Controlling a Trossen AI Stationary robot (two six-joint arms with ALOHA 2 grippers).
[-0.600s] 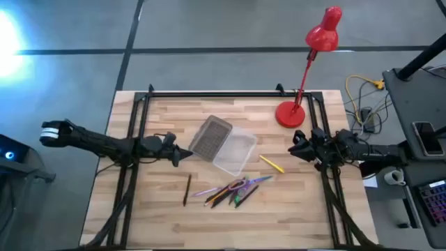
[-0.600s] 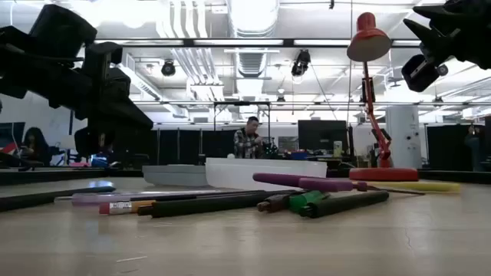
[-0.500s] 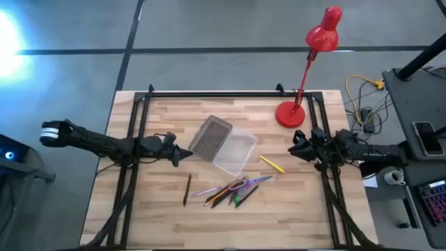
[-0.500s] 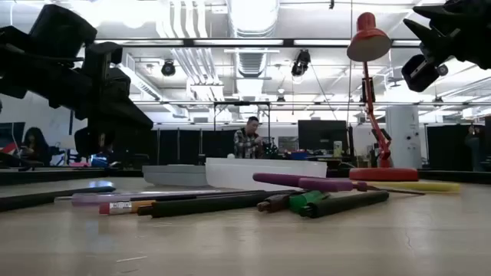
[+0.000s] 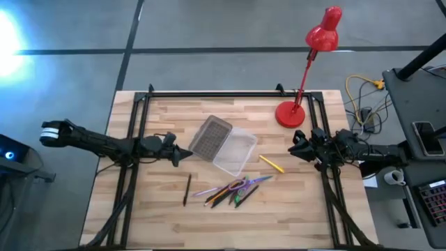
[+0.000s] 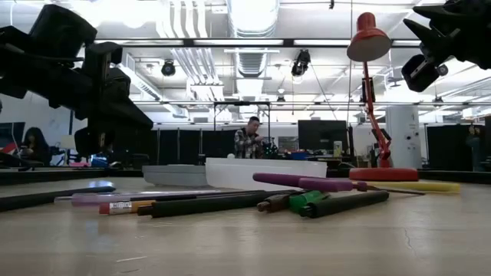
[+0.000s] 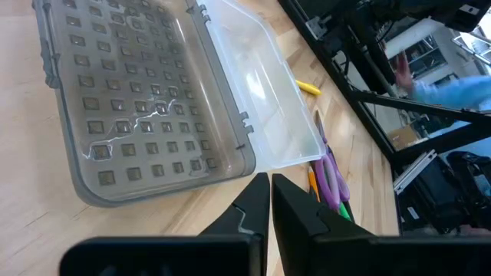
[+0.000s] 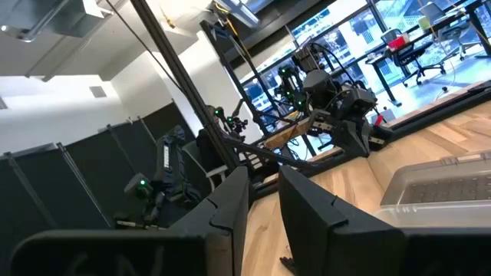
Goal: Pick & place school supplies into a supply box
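Observation:
The supply box lies open mid-table: its grey grid lid [image 5: 210, 136] flat beside the translucent tray [image 5: 235, 150], shown close in the left wrist view [image 7: 146, 100]. Several pens and pencils lie in a pile [image 5: 233, 189] on the table near the box's near side. A yellow pen [image 5: 272, 164] lies to the right of the tray and a black pen [image 5: 187, 189] lies apart at the left. My left gripper [image 5: 187, 155] hovers left of the lid, shut and empty. My right gripper [image 5: 294, 146] hovers at the table's right, open by a narrow gap [image 8: 265, 188], empty.
A red desk lamp stands with its base [image 5: 290, 113] at the table's far right, its head [image 5: 327, 31] beyond the far edge. Black frame rails run along the table's left, right and far sides. People show in the room beyond the table [image 6: 249, 142].

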